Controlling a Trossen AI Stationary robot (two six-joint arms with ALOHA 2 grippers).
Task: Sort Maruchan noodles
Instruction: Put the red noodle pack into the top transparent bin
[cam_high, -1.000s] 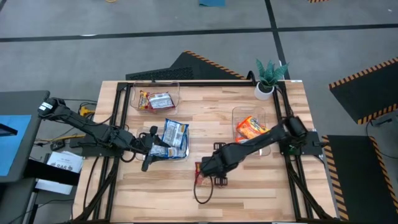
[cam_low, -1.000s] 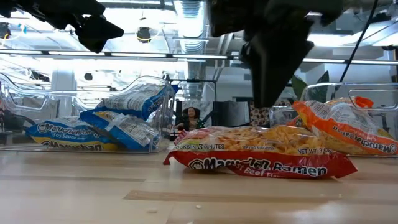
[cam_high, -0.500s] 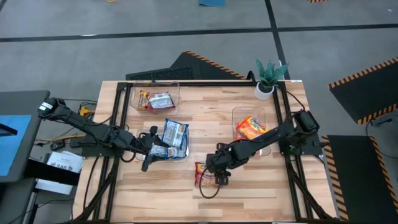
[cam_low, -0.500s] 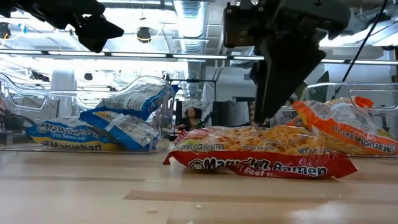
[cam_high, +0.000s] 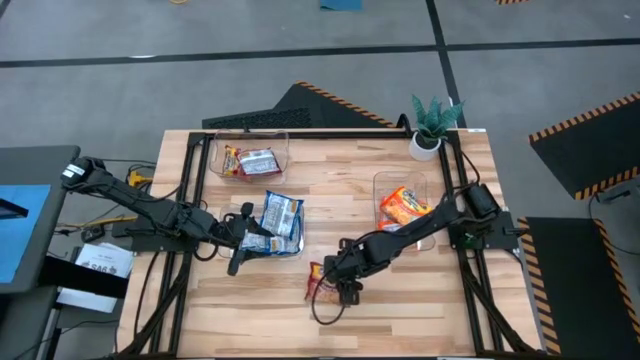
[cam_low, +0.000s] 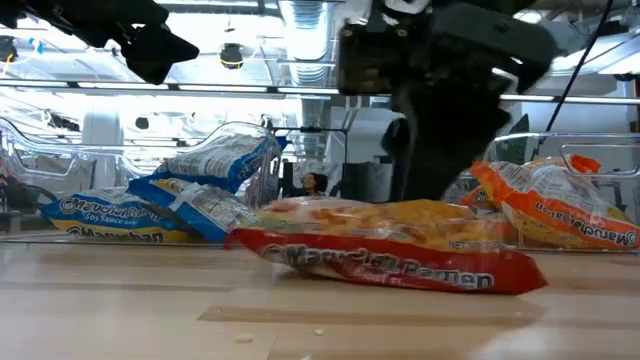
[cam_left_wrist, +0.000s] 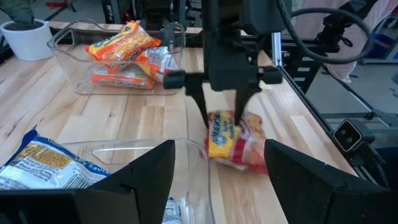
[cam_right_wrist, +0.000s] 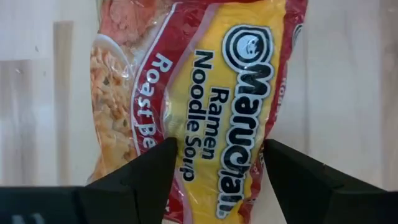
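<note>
The right gripper (cam_high: 335, 285) straddles the red packet (cam_high: 320, 281) near the table's (cam_high: 400, 320) front edge, fingers spread — nothing clamped; it should centre, then pinch across the packet's width. The left gripper (cam_left_wrist: 217, 180) waits open by the blue packets' bin (cam_high: 290, 250).

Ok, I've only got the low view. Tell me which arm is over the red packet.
Observer: The right one. Its gripper is down on the red packet, near the table's front edge.
Operator: Give me the finger state.
Observer: Open. The right wrist view shows its fingers on either side of the packet, not yet closed on it.
Operator: Now place the left arm.
Observer: The left gripper waits open beside the bin that holds the blue packets.
</note>
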